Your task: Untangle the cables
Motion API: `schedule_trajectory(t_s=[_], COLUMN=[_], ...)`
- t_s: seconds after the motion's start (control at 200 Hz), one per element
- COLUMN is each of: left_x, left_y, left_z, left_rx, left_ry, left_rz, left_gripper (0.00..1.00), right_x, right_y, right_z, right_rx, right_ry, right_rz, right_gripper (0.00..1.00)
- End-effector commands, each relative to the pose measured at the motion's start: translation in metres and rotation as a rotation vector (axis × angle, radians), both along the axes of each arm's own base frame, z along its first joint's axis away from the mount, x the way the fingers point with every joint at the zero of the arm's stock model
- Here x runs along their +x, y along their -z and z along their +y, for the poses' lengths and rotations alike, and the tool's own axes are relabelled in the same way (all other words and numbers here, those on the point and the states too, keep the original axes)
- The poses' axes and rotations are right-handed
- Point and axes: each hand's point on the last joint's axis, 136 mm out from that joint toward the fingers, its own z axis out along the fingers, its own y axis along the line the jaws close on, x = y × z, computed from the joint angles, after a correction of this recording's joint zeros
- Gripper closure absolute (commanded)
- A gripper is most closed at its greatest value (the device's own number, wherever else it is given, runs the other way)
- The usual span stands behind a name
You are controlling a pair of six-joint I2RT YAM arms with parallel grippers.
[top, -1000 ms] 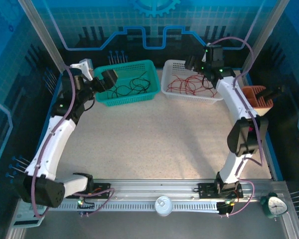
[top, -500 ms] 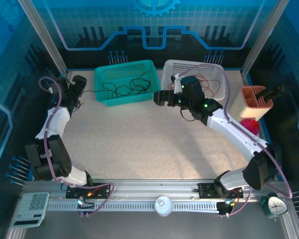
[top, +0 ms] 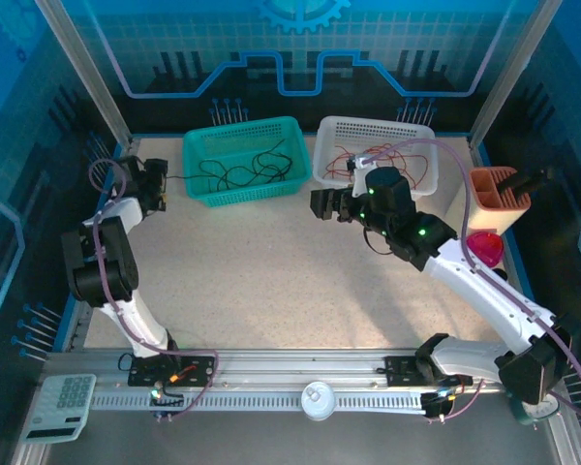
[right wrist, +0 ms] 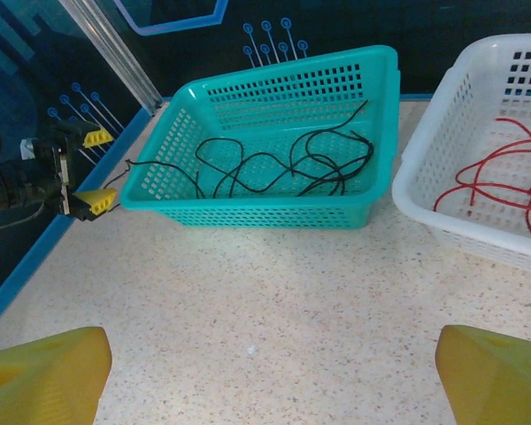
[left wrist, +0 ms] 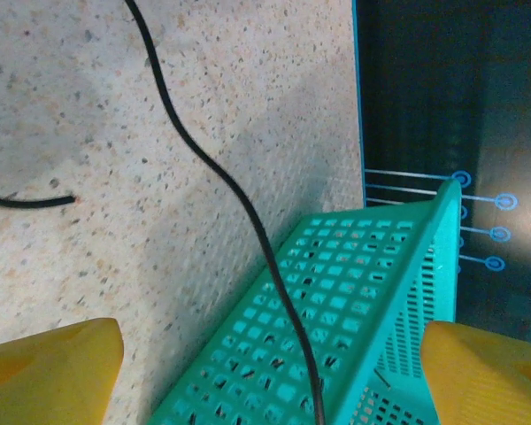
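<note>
Left gripper (left wrist: 267, 367) agape beside teal basket (left wrist: 372, 292) edge, black cable (left wrist: 203, 159) seemingly loose between; right gripper (right wrist: 274, 372) wide, empty

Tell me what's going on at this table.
Two robot arms are sorting thin cables. Black cables lie in the teal plastic mesh basket, and red cables lie in the white plastic mesh basket. A trailing black cable runs over the teal basket's left end onto the speckled table. The left fingers stand open on either side of it, not closed on it. The right fingers are open and empty above the table in front of the baskets.
</note>
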Motion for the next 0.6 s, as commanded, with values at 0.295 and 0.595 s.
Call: schedule_trajectory(t_s=[0.295,0.595], left_x=[0.047,0.06], left_y=[-0.001,0.014], left_z=[0.009,-0.005], left_rx=[-0.03,-0.048], left_ry=[0.001,0.036], left_rz=[-0.067,-0.089], left_gripper=[0.26,0.49], right_x=[-0.015,-0.021], right_y=[-0.01,-0.023], right_z=[-0.018,-0.029], right_rx=[-0.027,-0.039], right_ry=[0.036,0.063], right_rz=[-0.013,-0.041], right_gripper=[0.05,0.05])
